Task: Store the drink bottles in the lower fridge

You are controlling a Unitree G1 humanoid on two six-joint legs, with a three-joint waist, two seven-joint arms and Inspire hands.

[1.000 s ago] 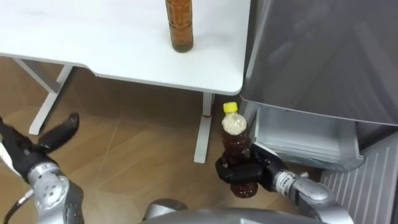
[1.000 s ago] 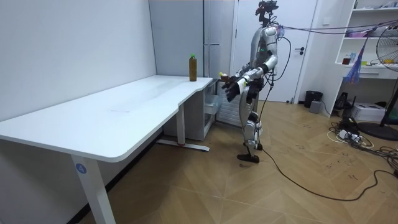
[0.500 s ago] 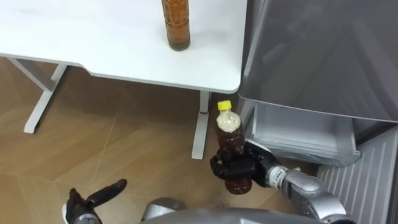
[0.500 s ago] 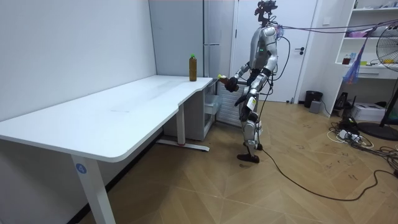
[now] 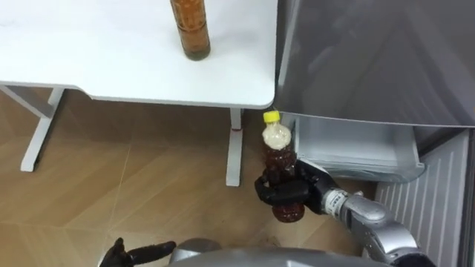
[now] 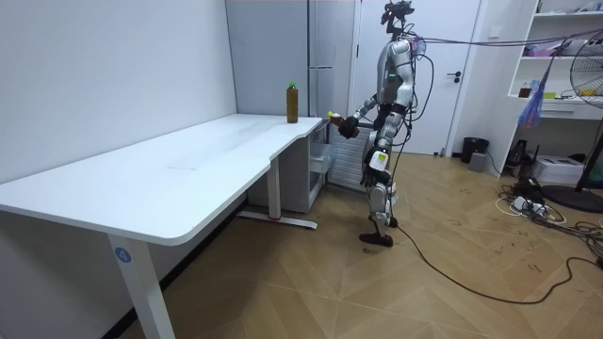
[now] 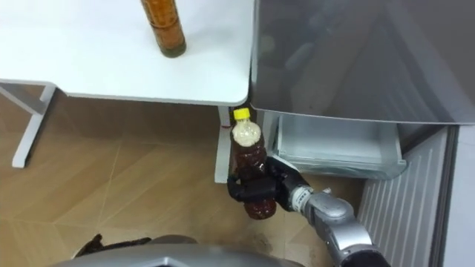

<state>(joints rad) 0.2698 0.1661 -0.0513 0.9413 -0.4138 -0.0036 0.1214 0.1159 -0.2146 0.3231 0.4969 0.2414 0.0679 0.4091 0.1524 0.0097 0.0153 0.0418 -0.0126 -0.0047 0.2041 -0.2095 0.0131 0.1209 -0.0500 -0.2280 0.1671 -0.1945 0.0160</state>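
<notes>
Brown, tea-coloured drink fills the yellow-capped bottle [image 5: 279, 167] that the right robot hand [image 5: 284, 194] grips around its lower half, fingers and thumb wrapped tight. The bottle is tilted and lifted clear of the wooden floor [image 5: 148, 185]. From where I stand the robot is on its feet at the end of the white tabletop [image 5: 89, 70], facing the fridge, with that arm held out in front of it. The bottle hangs just beside the near left corner of the lower fridge drawer [image 5: 356, 148], which is pulled out beneath the grey fridge door [image 5: 371, 59]. It is also close to the white table leg [image 5: 234, 148], and it is outside the drawer, not yet over it. What shows of the drawer's pale inside looks bare, so I would say no drink has gone in so far. A second bottle [image 5: 188, 28], the same brown with a green cap in the room view, stands untouched on the tabletop near the edge closest to the fridge. The left robot hand [image 5: 137, 251] is low at the robot's side with its fingers stretched out, holding nothing. By my reckoning the job is in its early half. One drink is in hand at the fridge, waiting to be moved across to the right and lowered into the drawer, and the other has to be fetched from the tabletop after that.
</notes>
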